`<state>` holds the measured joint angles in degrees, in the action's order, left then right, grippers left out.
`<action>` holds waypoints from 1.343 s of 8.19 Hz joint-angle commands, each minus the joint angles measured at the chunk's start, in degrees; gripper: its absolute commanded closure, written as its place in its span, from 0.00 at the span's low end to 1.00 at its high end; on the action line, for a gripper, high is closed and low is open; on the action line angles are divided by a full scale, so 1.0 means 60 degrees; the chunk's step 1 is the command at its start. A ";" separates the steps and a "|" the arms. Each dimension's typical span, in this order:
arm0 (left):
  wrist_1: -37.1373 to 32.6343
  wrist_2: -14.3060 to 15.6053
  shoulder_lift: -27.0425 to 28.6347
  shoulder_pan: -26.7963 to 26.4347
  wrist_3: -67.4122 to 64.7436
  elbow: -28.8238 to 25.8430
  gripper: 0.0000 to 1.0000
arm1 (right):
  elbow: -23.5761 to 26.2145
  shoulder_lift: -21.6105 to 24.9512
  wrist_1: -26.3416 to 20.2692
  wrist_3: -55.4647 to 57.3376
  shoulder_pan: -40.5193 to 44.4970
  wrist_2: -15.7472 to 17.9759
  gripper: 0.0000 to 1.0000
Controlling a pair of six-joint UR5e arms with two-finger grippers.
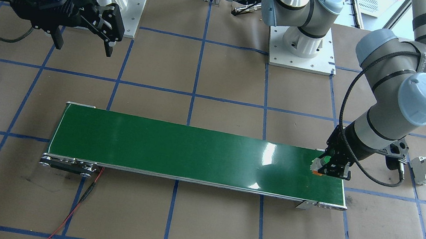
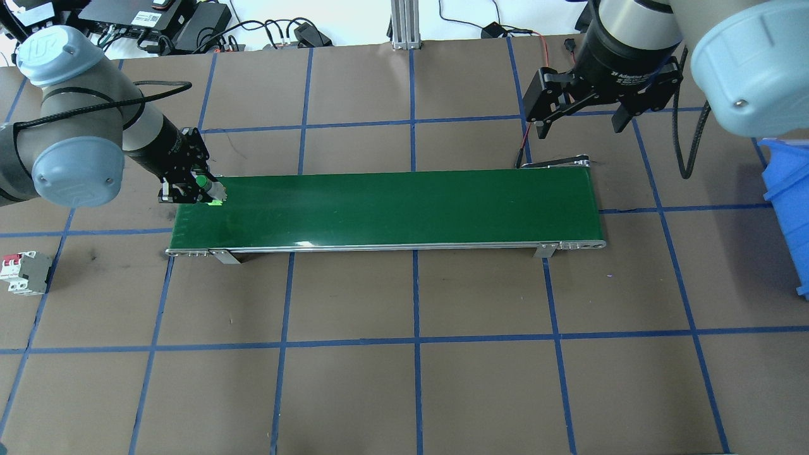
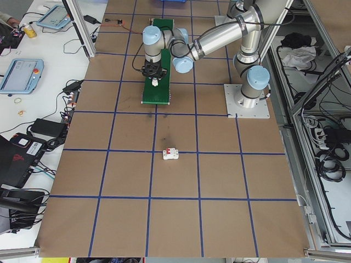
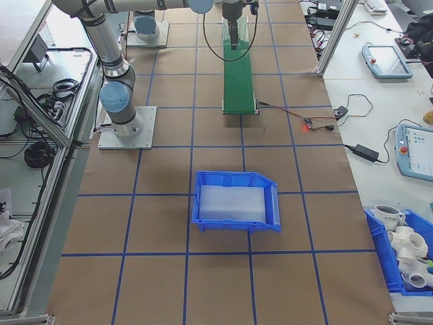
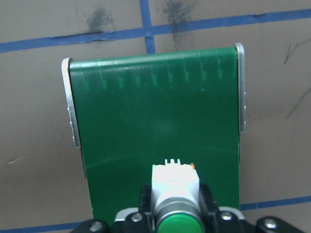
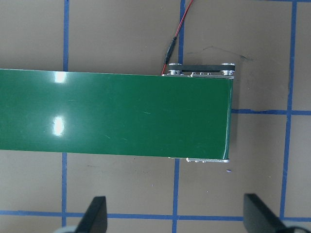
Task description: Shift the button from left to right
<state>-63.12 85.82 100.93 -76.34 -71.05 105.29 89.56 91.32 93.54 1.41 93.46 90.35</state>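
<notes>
Two pincers: left pincer [image 2: 201,191] clamps button [image 2: 208,187] over belt [image 2: 392,208]; right pincer [image 2: 578,123] spread wide, empty.

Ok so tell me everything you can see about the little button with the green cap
The button is a tiny push-button switch with a whitish, plastic-looking body, a metallic collar, a round glossy green cap and an orange bit at the far end. It is clamped between the fingers of the left gripper, lying roughly level with its cap toward the wrist camera. It sits over the left end of the green conveyor belt. Whether it touches the belt cannot be told.
</notes>
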 commanded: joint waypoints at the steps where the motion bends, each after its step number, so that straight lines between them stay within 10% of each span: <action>1: 0.0368 -0.0006 0.0331 -0.0007 -0.0009 0.0000 1.00 | 0.0000 0.0000 -0.0004 0.0000 0.0010 0.0000 0.00; 9: 0.0353 0.0052 0.0595 -0.0138 0.0573 0.0088 1.00 | 0.0000 0.0000 -0.0019 0.0000 -0.0005 0.0000 0.00; 11: 0.0353 0.0096 0.0580 -0.0138 0.0650 0.0059 0.71 | -0.0015 0.0000 -0.0195 0.0000 -0.0005 -0.0015 0.00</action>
<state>-60.99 86.16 104.44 -77.16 -68.17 105.73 89.53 91.32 92.98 1.41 93.43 90.32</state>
